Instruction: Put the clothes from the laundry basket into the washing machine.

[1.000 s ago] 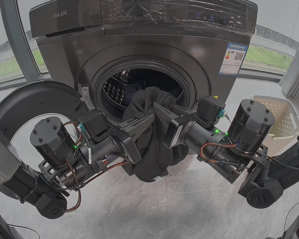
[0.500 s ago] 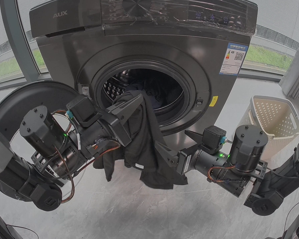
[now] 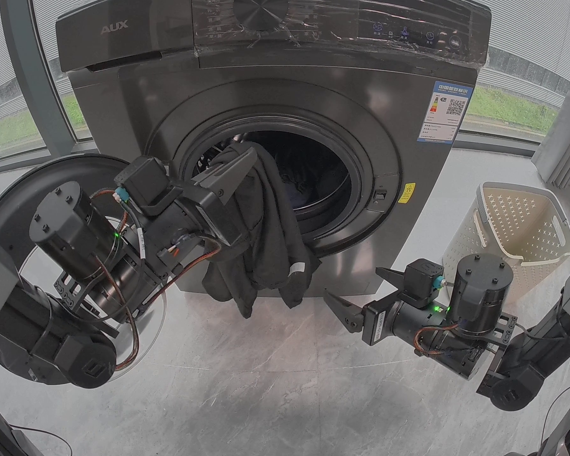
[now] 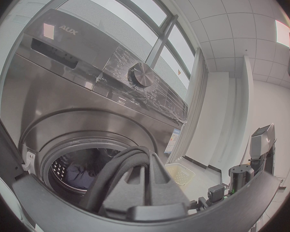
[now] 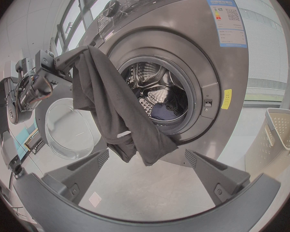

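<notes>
Left gripper [image 3: 246, 158] is clamped on a dark garment [image 3: 266, 235] at the open mouth of the washing machine [image 3: 386, 128]. The cloth hangs lengthwise, straight down. Right gripper [image 3: 351, 283], low nearby, fingers spread wide, empty.

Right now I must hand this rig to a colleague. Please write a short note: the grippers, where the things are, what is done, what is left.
Left gripper: shut on the dark garment, held at the left rim of the washing machine opening; most of the cloth hangs outside, in front of the machine.
Right gripper: open, holding nothing, low before the machine.
Door open on the left; laundry basket on the floor to the right.
Done: some dark clothes lie in the drum.
Left: push this garment fully in, release it, then check the basket.
</notes>
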Available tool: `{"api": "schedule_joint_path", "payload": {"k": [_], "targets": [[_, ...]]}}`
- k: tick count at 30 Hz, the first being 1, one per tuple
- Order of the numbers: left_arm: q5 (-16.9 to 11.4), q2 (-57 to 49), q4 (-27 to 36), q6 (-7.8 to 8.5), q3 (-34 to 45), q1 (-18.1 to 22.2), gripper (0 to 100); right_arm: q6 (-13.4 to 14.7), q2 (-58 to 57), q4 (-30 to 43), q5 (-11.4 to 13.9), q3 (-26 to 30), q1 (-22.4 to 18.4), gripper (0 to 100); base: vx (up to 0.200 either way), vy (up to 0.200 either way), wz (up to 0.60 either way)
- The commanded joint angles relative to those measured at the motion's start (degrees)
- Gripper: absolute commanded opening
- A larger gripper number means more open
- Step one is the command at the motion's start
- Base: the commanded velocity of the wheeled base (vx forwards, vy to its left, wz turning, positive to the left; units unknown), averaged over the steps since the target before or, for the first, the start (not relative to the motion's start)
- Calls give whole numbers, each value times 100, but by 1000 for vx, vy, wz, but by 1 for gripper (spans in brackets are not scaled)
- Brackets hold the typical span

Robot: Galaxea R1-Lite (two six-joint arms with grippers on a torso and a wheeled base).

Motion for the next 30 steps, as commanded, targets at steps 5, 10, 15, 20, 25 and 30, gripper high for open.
{"api": "schedule_joint_path", "payload": {"k": [5, 10, 15, 20, 25, 30], "targets": [[-17, -254, 7, 14, -17, -9, 0, -80, 497, -87, -19, 56, -84, 100, 0, 0, 0], [-43, -342, 7, 22, -70, -18, 0, -89, 779, -105, -10, -67, -40, 100, 0, 0, 0], [-25, -342, 7, 14, -140, -18, 0, -80, 1016, -123, -10, -225, 92, 100, 0, 0, 0], [-17, -333, 7, 14, -131, -53, 0, -89, 1218, -167, -28, -427, 206, 100, 0, 0, 0], [-17, -324, 7, 22, -123, -44, 0, -80, 1491, -167, -54, -963, 206, 100, 0, 0, 0], [-17, -306, 7, 22, -123, -44, 0, -80, 1737, -167, -89, -1324, 198, 100, 0, 0, 0]]}}
